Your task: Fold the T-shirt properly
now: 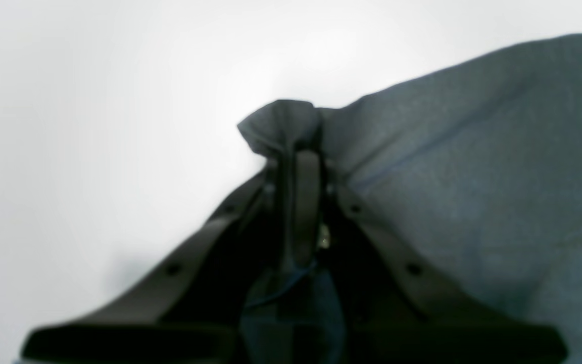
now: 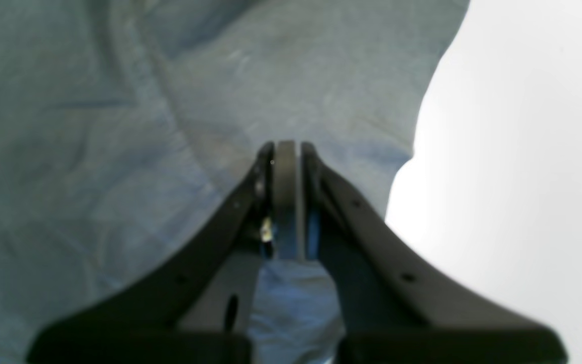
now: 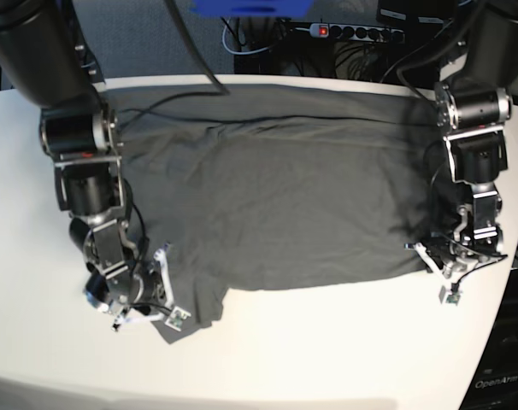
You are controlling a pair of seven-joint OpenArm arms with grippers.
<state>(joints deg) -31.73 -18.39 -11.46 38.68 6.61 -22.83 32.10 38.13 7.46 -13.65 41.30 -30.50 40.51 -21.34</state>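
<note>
The dark olive-grey T-shirt (image 3: 276, 196) lies spread flat on the white table (image 3: 327, 342), also in the left wrist view (image 1: 473, 177) and the right wrist view (image 2: 119, 151). My left gripper (image 1: 293, 151) is shut on a bunched corner of the shirt, at its near right edge in the base view (image 3: 430, 263). My right gripper (image 2: 286, 147) has its jaws together on the cloth, with a seam running into the tips. In the base view it (image 3: 172, 289) sits at the shirt's near left corner, by the sleeve.
The table's right edge (image 3: 511, 256) runs close beside the left arm. Behind the table are a power strip (image 3: 353, 32), cables and a blue object (image 3: 250, 7). Bare white tabletop shows in the left wrist view (image 1: 94, 126) and the right wrist view (image 2: 513, 151).
</note>
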